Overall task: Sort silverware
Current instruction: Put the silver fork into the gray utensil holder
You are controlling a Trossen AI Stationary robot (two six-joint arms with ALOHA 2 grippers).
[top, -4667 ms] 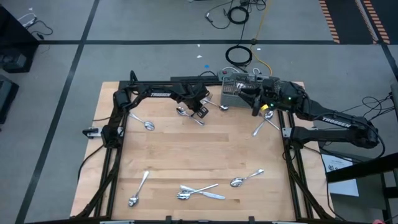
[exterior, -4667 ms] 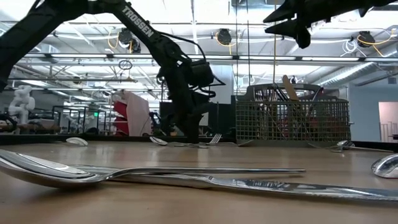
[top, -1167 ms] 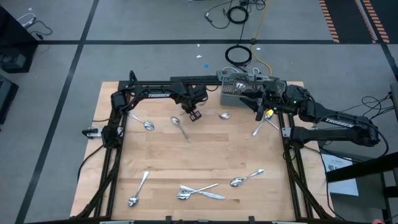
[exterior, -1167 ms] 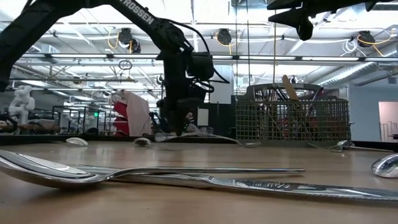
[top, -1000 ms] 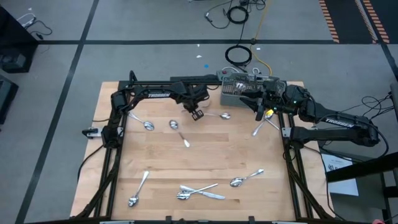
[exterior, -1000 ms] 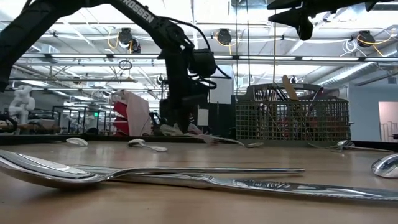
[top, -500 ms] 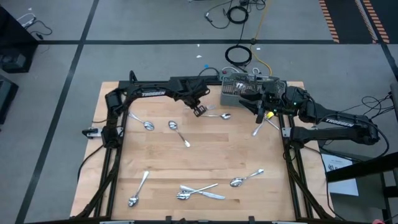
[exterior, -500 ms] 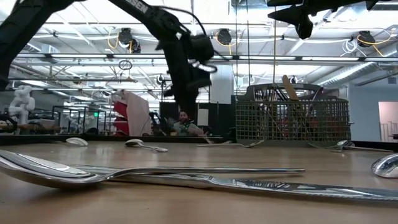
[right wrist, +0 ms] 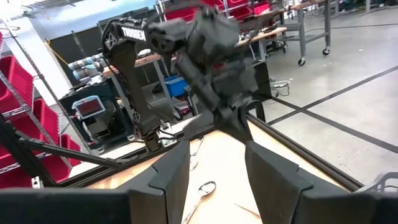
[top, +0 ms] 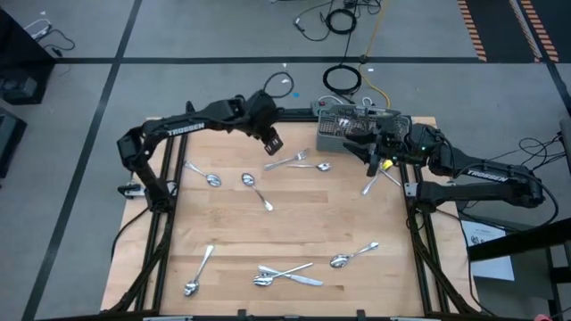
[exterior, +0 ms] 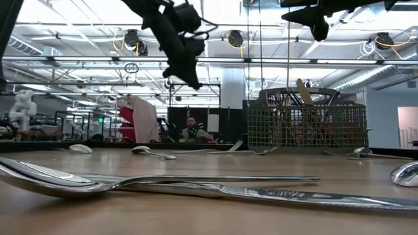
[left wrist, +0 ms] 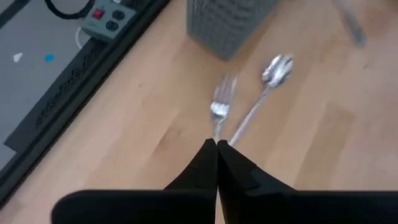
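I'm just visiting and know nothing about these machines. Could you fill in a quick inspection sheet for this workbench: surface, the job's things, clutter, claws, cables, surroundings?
Surface: wooden table, bare between the pieces.
Job's things: silverware lies scattered: a fork and spoon beside the basket, two spoons left of them, crossed pieces at the right edge, more spoons and a crossed group along the near edge.
Clutter: grey mesh basket at the far edge, utensils standing in it.
Claws: left claw raised above the far side, shut, holding nothing; right claw raised by the basket, open, empty.
Cables: coils on the floor beyond the table.
Surroundings: grey floor with dark lines; a person sits far behind the table in the low view.
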